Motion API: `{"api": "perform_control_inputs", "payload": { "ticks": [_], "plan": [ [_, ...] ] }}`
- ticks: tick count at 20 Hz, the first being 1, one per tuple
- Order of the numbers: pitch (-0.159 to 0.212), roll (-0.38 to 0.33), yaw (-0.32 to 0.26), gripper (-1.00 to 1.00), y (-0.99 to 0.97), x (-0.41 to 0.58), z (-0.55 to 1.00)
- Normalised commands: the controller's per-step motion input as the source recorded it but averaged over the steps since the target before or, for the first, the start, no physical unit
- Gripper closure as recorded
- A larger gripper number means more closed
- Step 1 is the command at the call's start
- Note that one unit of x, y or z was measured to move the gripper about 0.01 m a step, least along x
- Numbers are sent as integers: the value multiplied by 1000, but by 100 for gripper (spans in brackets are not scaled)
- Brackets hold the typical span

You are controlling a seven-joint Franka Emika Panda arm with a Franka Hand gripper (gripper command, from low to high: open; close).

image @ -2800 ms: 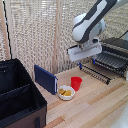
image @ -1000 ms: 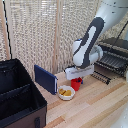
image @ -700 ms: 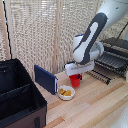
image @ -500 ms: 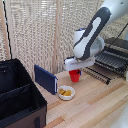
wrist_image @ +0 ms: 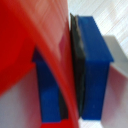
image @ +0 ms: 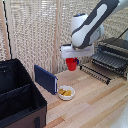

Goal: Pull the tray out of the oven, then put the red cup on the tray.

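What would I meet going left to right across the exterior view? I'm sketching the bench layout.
Big black case → blue upright slab → white bowl → red cup held in the gripper → tray → oven.

No readable writing anywhere, honestly. No labels, brands or numbers show up on anything in either view, and both shots are too blurry to make out small print.

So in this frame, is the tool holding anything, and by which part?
Yes: the tool holds the red cup, lifted clear of the table. The wrist view shows the cup's wall near the rim pinched between the blue pads.
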Motion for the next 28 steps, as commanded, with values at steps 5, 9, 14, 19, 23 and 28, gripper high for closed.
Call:
{"api": "perform_control_inputs", "payload": {
  "ticks": [5, 9, 14, 19, 23, 28],
  "plan": [
    [-12, -54, -183, 100, -219, 422, 594],
    [-10, 10, -144, 100, -533, 377, 569],
    [0, 18, -131, 100, -634, 325, 643],
    [19, 57, -143, 100, -567, 194, 732],
    [24, 127, -165, 100, -379, 101, 719],
    [11, 138, -173, 100, -341, 98, 636]
  ]
}}
